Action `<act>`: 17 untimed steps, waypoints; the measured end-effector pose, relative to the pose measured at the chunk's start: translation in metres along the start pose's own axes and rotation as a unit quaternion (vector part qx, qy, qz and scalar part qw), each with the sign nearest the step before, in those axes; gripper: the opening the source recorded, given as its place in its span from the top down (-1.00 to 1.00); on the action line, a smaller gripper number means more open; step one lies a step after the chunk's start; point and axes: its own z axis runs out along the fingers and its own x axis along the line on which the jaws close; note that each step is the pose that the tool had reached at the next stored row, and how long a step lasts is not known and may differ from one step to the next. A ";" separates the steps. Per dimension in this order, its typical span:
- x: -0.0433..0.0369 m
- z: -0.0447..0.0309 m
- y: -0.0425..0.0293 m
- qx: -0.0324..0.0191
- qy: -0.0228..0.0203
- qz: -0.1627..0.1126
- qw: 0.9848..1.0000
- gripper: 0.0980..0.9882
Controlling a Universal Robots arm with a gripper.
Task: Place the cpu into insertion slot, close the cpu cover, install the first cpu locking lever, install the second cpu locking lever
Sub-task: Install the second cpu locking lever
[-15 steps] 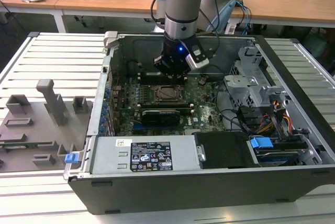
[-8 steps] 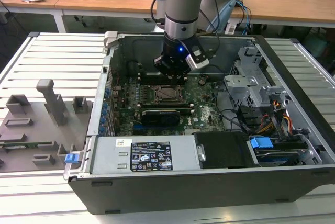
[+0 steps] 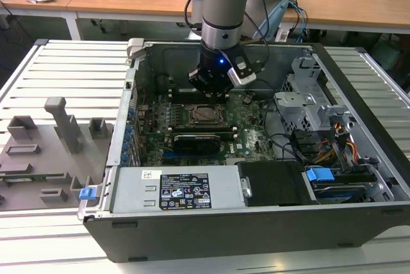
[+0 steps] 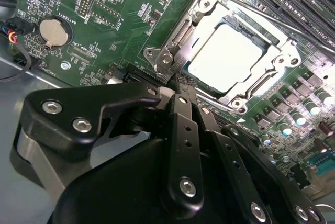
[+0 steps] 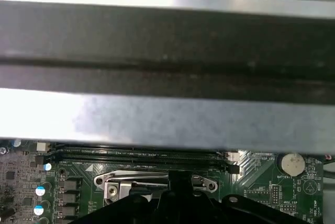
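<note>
**Gripper closed beside the covered CPU socket**

Gripper [image 4: 177, 85] fingers are pressed together with nothing visibly between them, their tips at the corner of the cpu cover [image 4: 207, 12] in the second wrist view. The cpu [image 4: 224, 56] lies seated in the insertion slot [image 4: 246, 28], its pale metal face showing through the cover's window, with the cover lying flat over it. In the exterior view the arm [image 3: 224, 5] reaches down into the open computer case [image 3: 128, 95], the gripper [image 3: 210, 88] just above the socket on the green motherboard [image 3: 250, 130]. A coin battery [image 4: 54, 32] sits well apart from the socket.
</note>
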 end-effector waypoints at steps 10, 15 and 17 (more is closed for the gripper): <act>0.0002 -0.0003 -0.0043 0.000 0.000 0.000 1.000 0.98; 0.0003 -0.0004 -0.0061 0.000 0.000 0.000 1.000 0.98; 0.0003 -0.0026 -0.0061 0.000 0.000 0.000 1.000 0.98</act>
